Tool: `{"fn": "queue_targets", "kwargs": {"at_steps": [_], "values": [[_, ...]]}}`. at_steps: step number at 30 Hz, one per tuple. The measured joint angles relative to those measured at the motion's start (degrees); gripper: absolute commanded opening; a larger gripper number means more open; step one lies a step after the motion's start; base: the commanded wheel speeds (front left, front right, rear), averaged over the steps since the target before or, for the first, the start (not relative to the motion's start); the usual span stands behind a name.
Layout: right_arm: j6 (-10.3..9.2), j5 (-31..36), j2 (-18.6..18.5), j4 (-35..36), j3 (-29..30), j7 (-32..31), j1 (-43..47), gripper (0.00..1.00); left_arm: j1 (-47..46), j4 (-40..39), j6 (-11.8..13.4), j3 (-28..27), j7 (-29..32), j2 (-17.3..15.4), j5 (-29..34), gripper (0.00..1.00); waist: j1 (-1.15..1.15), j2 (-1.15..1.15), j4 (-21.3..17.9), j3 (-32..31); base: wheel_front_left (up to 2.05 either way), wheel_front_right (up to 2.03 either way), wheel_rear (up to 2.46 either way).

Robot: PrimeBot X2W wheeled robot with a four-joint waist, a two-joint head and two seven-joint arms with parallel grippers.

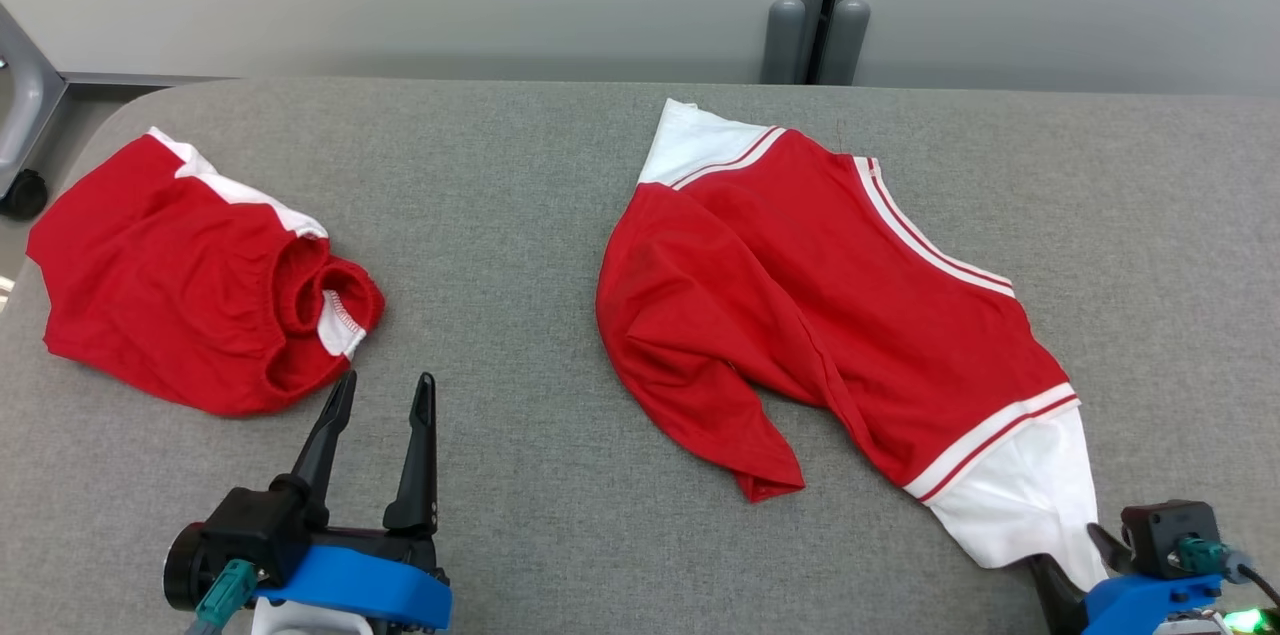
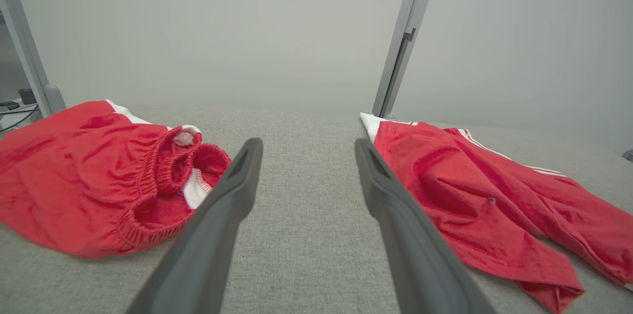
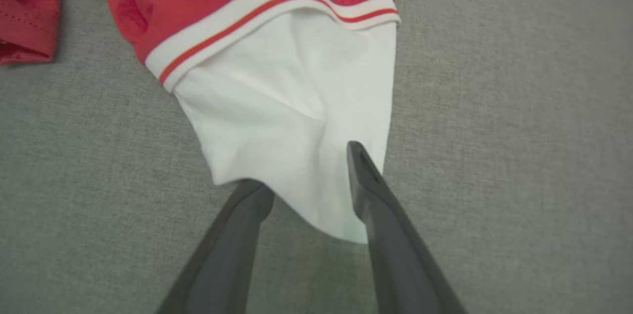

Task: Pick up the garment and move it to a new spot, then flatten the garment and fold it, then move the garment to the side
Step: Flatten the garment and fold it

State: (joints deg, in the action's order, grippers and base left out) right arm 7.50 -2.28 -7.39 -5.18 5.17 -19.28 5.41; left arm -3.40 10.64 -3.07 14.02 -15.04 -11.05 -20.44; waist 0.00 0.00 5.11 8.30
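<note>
While the grey table (image 1: 560, 165) carries two red-and-white pieces, your garment (image 1: 800, 285) lies spread on its right half, the bunched red cloth (image 1: 170, 285) at left. Your left gripper (image 1: 386, 380) hovers between them, jaws released; your right gripper (image 3: 305, 170), jaws apart, straddles the white sleeve (image 3: 296, 106).

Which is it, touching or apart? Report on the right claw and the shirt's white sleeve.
Touching. The right wrist view shows the white sleeve draped over one fingertip of the right claw, the other finger lying on the cloth.
</note>
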Motion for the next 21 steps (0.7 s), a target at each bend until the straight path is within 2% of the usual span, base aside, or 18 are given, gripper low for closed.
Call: {"fn": "queue_targets", "kwargs": {"at_steps": [4,9,14,21], "values": [[-0.01,-2.7,1.1,4.3,1.1,-3.4,1.6,1.0,0.0,0.1,0.0,0.1,0.0,0.0,-0.2,1.0,0.0,0.0,-0.1,-0.1,0.0,0.0,0.0],[-0.01,-11.0,2.3,8.5,2.4,-4.4,2.8,1.0,-0.1,0.2,0.1,0.0,0.0,-0.1,-0.3,1.0,0.0,0.0,0.1,-0.5,0.0,0.0,0.0],[-0.02,-11.8,2.0,12.6,6.2,2.9,1.7,1.0,0.0,0.4,0.3,0.0,0.0,-0.2,-0.6,1.0,0.0,0.0,0.3,-1.2,0.0,0.0,0.0],[-0.01,-9.3,3.9,12.0,9.5,14.1,-1.6,1.0,0.6,0.8,0.5,-0.1,0.0,-0.6,-0.7,1.0,0.0,0.0,0.3,-2.8,0.0,0.0,0.0]]}}
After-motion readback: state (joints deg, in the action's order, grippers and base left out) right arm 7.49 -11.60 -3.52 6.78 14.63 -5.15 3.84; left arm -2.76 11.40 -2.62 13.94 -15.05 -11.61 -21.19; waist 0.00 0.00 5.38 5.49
